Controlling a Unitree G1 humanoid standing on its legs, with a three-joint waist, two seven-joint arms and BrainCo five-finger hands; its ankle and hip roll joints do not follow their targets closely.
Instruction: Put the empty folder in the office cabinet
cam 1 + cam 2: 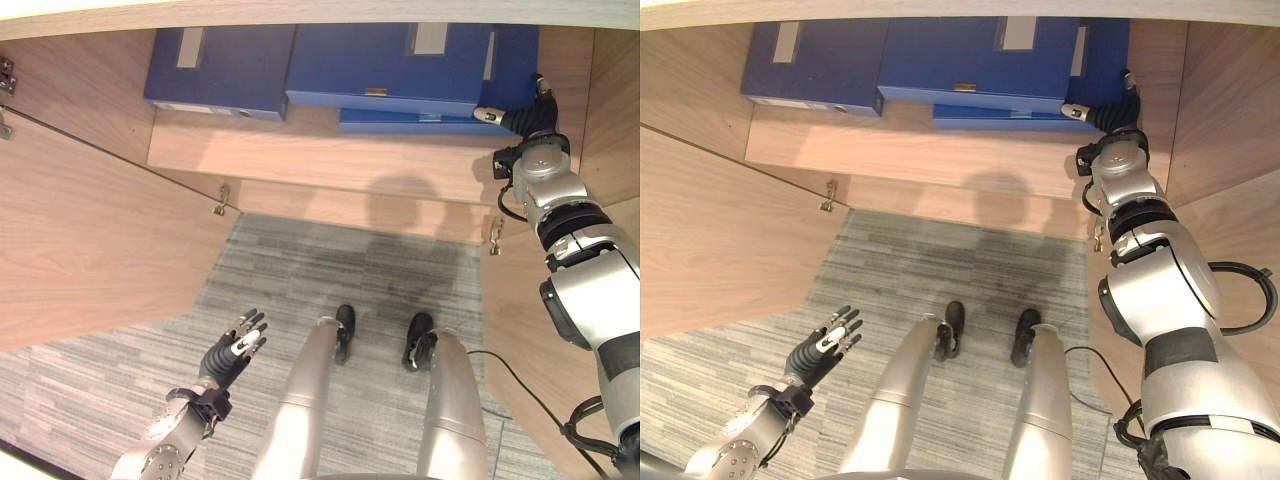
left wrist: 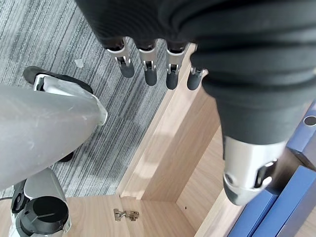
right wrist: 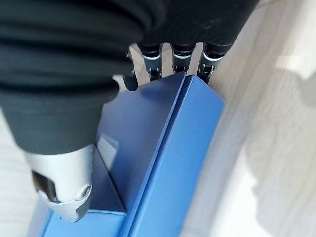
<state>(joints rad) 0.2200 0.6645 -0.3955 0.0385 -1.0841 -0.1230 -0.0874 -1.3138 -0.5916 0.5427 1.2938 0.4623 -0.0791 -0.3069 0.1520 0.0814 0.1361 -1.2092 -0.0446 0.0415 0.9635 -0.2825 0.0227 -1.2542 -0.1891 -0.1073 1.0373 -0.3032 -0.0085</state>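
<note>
Several blue folders lie flat on the cabinet shelf (image 1: 300, 155): one at the left (image 1: 225, 70) and a stack at the right (image 1: 390, 65) with a thinner one underneath (image 1: 420, 122). My right hand (image 1: 530, 115) reaches into the cabinet at the right end of that stack. In the right wrist view its straight fingers (image 3: 180, 57) rest against the corner edge of a blue folder (image 3: 163, 163), with the thumb apart over the cover. My left hand (image 1: 230, 360) hangs low over the carpet, fingers (image 2: 148, 64) spread and holding nothing.
The cabinet's left door (image 1: 90, 230) stands wide open, with hinges (image 1: 222, 200) at its inner edge. A wooden side panel (image 1: 520, 330) stands at the right. Grey striped carpet (image 1: 300, 270) lies in front of the cabinet.
</note>
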